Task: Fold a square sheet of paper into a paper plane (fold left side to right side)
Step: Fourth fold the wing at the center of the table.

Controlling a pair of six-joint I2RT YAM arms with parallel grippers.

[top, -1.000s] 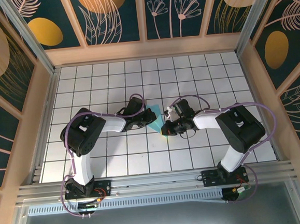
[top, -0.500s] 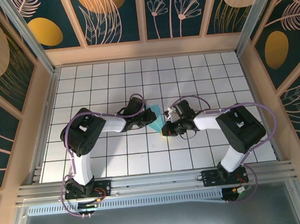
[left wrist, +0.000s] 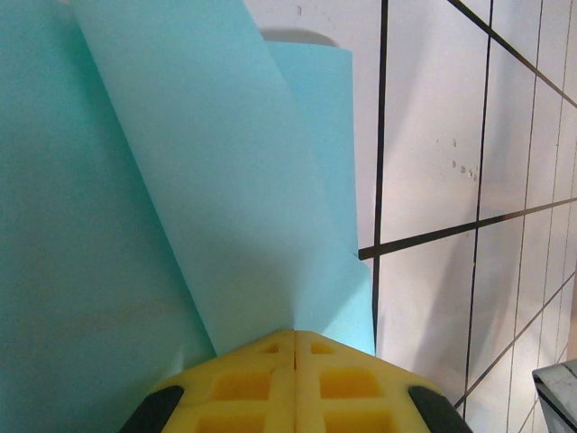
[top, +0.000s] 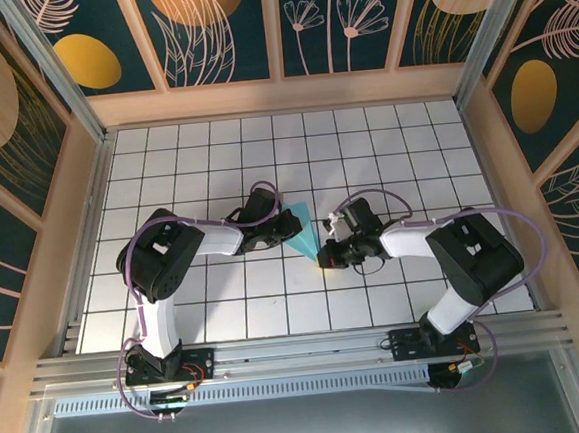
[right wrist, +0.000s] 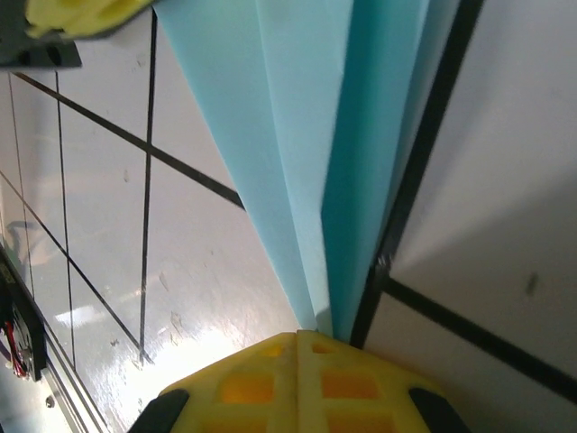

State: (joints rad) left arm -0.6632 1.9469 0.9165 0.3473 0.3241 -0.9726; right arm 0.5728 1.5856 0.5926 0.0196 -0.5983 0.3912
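From above, the paper [top: 298, 231] lies near the middle of the counter [top: 414, 146] as a slim cyan wedge, wide at the far end and narrowing toward me. The left gripper [top: 275, 236] meets its left edge and the right gripper [top: 325, 258] sits at the near tip. I judge that 2 holds at opposite ends keep the folded layers taut and aligned.

In the left wrist view, the yellow pads are pressed together with the paper running straight into their seam, so the left gripper is clenched on it. 1 flap lifts off the layer beneath and its far edge curls above the tiles, casting a shadow. I read this as the flap already folded over from the left side.

In the right wrist view, the pads are likewise closed, pinching the pointed end where several creased layers converge. The paper fans away from the pads, lying along a black grid line. Pinning the tip should stop the layers slipping as the flap comes across.
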